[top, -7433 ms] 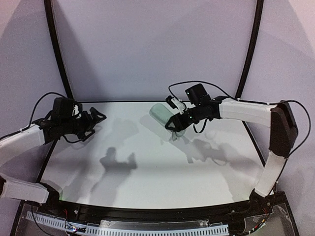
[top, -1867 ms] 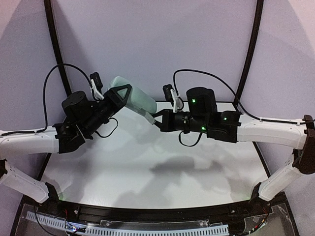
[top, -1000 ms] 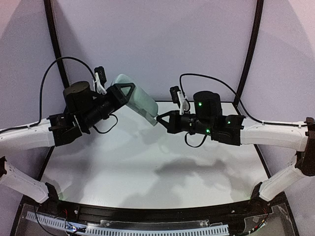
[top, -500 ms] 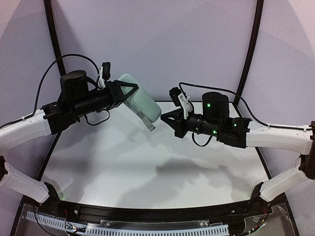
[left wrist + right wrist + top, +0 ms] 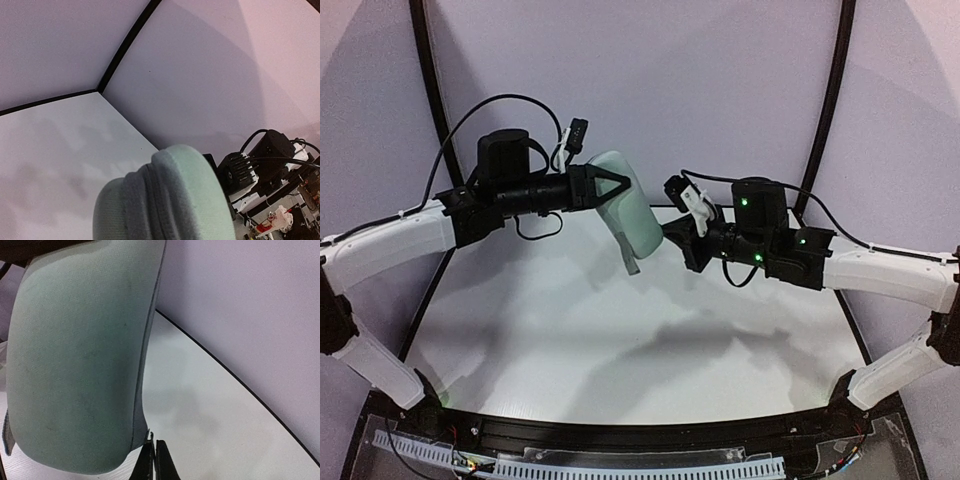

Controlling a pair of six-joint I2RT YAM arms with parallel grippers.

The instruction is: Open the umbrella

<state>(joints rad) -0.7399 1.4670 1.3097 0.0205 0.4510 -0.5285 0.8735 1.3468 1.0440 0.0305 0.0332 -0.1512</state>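
- Mint-green fabric fills part of what my wrist cameras see. It belongs to a pale mint-green oval hard case [image 5: 632, 212] with a grey zip seam round its edge, held in the air above the far half of the white bench [image 5: 570, 340].
- My left tool [image 5: 610, 186] reaches in from the left and pinches the hard case at its upper end. The case tilts so that its lower end points down and to the right.
- From the left wrist, the rounded end of the case [image 5: 170, 200] and its zip seam sit right in front of the lens. My own fingers are out of shot there.
- My right tool [image 5: 672, 233] comes in from the right with its jaws pressed together, just beside the lower right edge of the case.
- From the right wrist, the thin black fingertips [image 5: 161, 465] lie flat against each other at the bottom of the frame, right under the seam of the case [image 5: 75, 365]. I cannot tell whether they touch the case or nip anything.
- A short grey strap [image 5: 631, 262] hangs from the lower end of the case.
- The zip looks closed along the stretch I can see, and no part of the compact folding umbrella shows, so I cannot tell where it lies.
- Pale lilac walls [image 5: 640, 90] stand behind the bench.
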